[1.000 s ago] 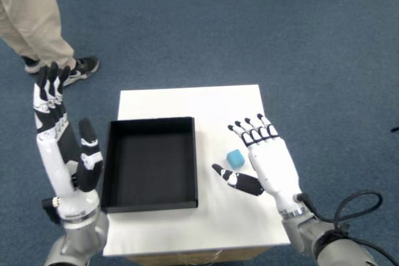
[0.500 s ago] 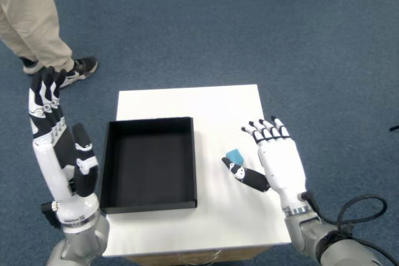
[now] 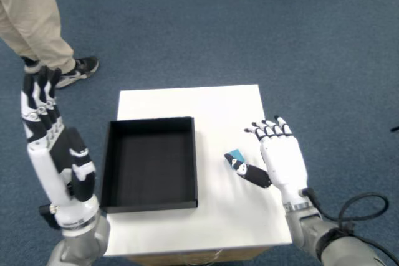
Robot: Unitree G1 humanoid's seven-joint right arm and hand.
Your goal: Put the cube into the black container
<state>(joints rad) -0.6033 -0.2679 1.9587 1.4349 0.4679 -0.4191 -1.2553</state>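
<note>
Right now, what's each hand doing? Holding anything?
Right hand: open, holding nothing; thumb tip next to the blue cube on the table.
Left hand: open, raised, empty, beside the black container.

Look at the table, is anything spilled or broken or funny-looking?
Nothing spilled or broken. The black container sits flat and empty on the white table. The blue cube lies outside it, beside the right hand, whose fingers are spread open. One side oddity: a person's shoe stands nearby.
</note>
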